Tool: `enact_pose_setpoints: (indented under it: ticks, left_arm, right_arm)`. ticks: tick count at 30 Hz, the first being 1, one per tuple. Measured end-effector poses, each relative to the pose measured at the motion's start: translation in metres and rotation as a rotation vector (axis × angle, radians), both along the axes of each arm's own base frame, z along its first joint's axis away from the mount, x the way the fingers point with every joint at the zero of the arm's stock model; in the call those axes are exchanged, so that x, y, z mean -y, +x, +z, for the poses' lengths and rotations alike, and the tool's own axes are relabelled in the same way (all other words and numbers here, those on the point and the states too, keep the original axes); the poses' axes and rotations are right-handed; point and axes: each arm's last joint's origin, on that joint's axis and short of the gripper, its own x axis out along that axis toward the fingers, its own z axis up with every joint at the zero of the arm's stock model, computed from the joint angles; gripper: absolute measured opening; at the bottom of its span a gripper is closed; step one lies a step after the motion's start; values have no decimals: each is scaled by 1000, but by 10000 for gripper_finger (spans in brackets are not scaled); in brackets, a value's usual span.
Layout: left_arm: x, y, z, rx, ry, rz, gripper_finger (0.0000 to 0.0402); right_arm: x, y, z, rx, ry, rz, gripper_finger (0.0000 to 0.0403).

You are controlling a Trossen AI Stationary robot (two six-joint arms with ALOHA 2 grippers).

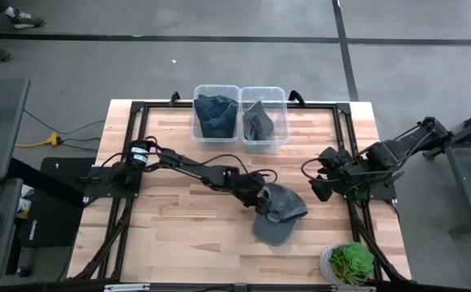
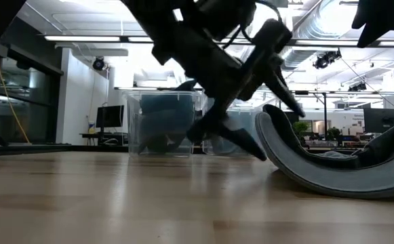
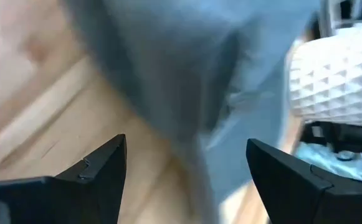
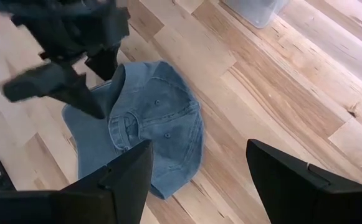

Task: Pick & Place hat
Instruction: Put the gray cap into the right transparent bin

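Denim hat (image 1: 279,212) lying on the wooden bench (image 1: 178,227), right of centre, brim toward the front edge. Left pincer (image 1: 261,203) poised at the hat's left edge, fingers (image 3: 100,168) spread wide with blue cloth between them but nothing clamped. Beyond, two clear bins (image 1: 240,115) side by side at the far edge, each holding dark folded fabric. Farther right, right pincer (image 1: 319,188) held above the bench near its right rail, fingers (image 4: 128,177) wide apart and empty, looking down on the hat. Potted plant (image 1: 349,263) at the front right corner.
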Motion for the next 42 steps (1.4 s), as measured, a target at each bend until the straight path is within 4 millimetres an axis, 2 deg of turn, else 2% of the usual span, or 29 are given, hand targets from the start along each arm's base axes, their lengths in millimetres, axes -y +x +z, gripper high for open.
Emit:
enact_pose_setpoints:
  ticks: [2, 4, 8, 12, 15, 17, 24, 30, 34, 39, 42]
  left_arm:
    - [0, -1, -8, -37, 7, 20, 271]
    - [-1, -1, -7, -33, 4, 24, 257]
    - [-2, -1, -7, -32, 1, 18, 209]
    - [-1, -1, -6, -34, -17, -5, 132]
    - [0, -1, -6, -25, -13, -40, 44]
    - [0, -2, -6, -22, -1, -56, 14]
    - [-9, -1, -5, -11, 18, -81, 2]
    - [-31, -6, 20, 34, 50, -110, 0]
    - [-39, -8, 27, 75, 41, -192, 0]
    - [-36, -9, 34, 113, 31, -263, 0]
    - [-36, -10, 33, 104, 29, -264, 0]
  right_arm:
    - [0, 0, 0, -2, -1, 1, 251]
    - [0, 0, 0, -3, -1, 1, 251]
    - [0, 0, 0, -6, -3, 8, 251]
    - [0, 0, 0, -8, -6, 14, 251]
    - [0, 0, 0, -8, -5, 15, 251]
    - [0, 0, 0, -11, -3, 17, 251]
    - [-2, 0, 0, -32, -8, 116, 251]
    - [-4, 3, 1, -15, -51, 280, 251]
    - [-5, 10, 5, 43, -152, 411, 251]
    - [1, 21, 12, 115, -341, 520, 251]
    - [9, 30, 10, 92, -378, 575, 251]
